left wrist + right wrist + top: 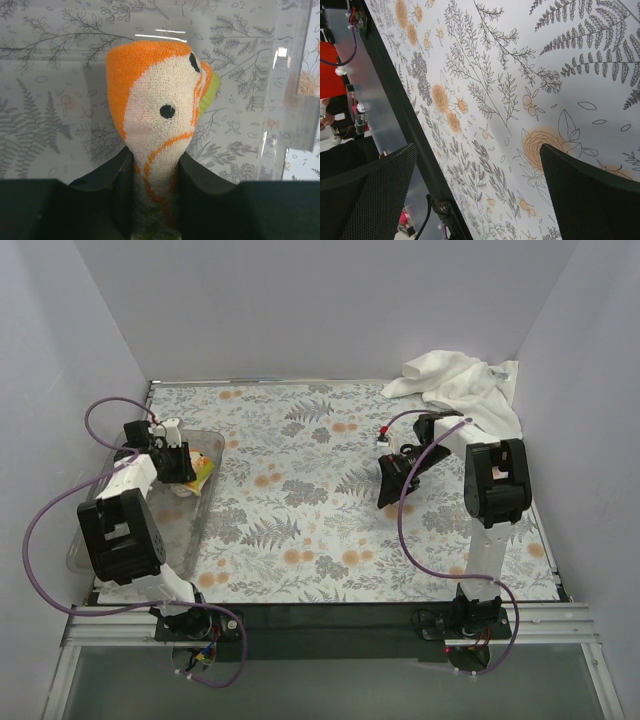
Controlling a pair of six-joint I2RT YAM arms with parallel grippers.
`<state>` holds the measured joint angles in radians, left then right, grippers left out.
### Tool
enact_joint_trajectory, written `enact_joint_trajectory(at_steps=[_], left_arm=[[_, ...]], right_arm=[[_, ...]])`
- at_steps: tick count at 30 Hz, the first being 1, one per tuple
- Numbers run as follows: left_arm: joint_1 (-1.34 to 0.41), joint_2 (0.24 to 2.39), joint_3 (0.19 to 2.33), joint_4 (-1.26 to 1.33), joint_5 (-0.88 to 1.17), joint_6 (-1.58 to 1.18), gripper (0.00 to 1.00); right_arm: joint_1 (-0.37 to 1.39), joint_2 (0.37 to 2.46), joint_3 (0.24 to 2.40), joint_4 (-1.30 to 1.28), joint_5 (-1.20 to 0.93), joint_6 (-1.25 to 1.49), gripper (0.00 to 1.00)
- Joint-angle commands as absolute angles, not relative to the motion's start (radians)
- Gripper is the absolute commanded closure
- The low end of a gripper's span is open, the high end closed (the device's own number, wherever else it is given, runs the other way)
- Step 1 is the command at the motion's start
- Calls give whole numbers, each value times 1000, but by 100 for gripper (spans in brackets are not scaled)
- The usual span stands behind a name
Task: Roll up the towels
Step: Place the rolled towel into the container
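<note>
Fingers (107, 192) of the left gripper (155, 170) are clamped on the small printed cloth (155, 100), which stands up between them as a tight roll (white terry with orange bands, black dots and a green edge). Gripper and cloth sit inside a clear plastic bin (207, 510) at the left side of the table. Whether the roll's far end touches the bin's floor is hard to tell from the wrist view. The right gripper (480, 195) has its jaws spread wide with nothing between them, and it hangs over the fern-patterned table covering (300, 500) on the right half of the table. Beyond it, in the far right corner, the large white towel (462, 385) lies crumpled and unrolled, its far edge up against the wall, well apart from both grippers.
</note>
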<state>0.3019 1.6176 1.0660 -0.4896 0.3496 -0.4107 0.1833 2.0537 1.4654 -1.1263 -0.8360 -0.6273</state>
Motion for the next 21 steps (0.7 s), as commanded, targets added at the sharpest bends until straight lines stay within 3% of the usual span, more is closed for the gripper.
enact_joint_trajectory(at_steps=[1,8,12,21], left_arm=[[304,1640,1048,-368,397,-456,100],[304,1684,1006,-299,428,-465,100],[304,1706,988,-295,431,-448,81],[304,1715,997,-339,434,-426,55]], right_arm=[[178,2003,1454,-1144,-839,-626,2],[178,2003,1447,-1144,-844,-624,2],[178,2010,1453,-1144,-845,-623,2],[178,2020,1460,-1146,-853,-620,2]])
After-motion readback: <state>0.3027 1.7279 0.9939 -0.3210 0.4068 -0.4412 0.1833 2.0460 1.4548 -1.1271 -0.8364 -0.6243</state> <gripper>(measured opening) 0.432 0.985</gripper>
